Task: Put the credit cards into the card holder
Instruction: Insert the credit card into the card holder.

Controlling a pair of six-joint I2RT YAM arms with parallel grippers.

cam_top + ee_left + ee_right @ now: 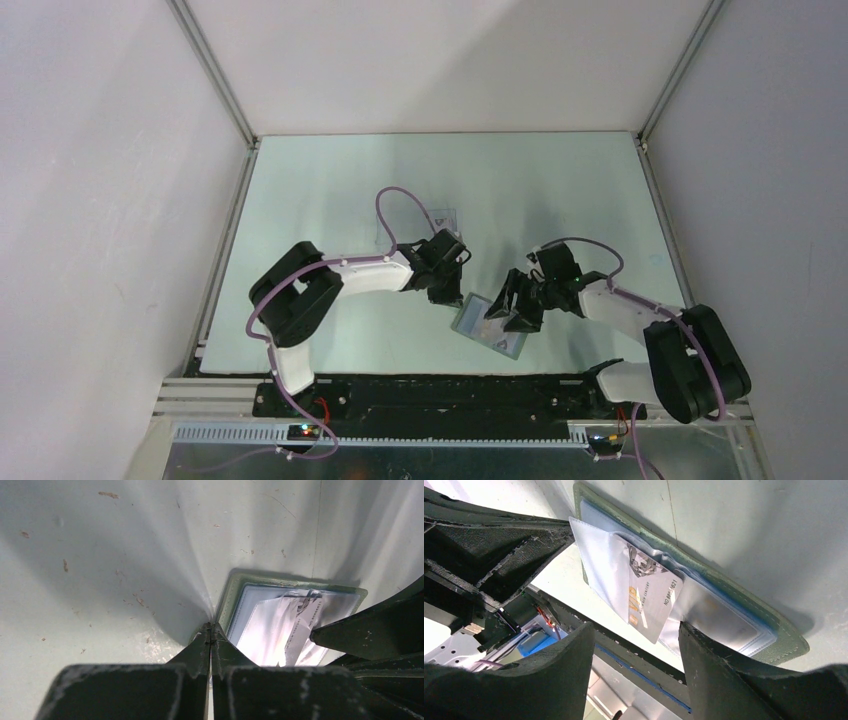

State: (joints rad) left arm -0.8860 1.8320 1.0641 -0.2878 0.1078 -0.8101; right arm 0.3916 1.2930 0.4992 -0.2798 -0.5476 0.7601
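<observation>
The shut left gripper [211, 630] presses the wallet [231, 587] by its corner, seemingly to steady it. The right gripper [636, 632] stands open astride a half-tucked card [649, 595].

From above, we see the holder [472, 320] only in part: the right gripper [506, 311] covers its far side, but a pale card on it can be made out. In the left wrist view, the left gripper [210, 630] hides the holder's near edge, and the card's [280, 625] print is blurred.
</observation>
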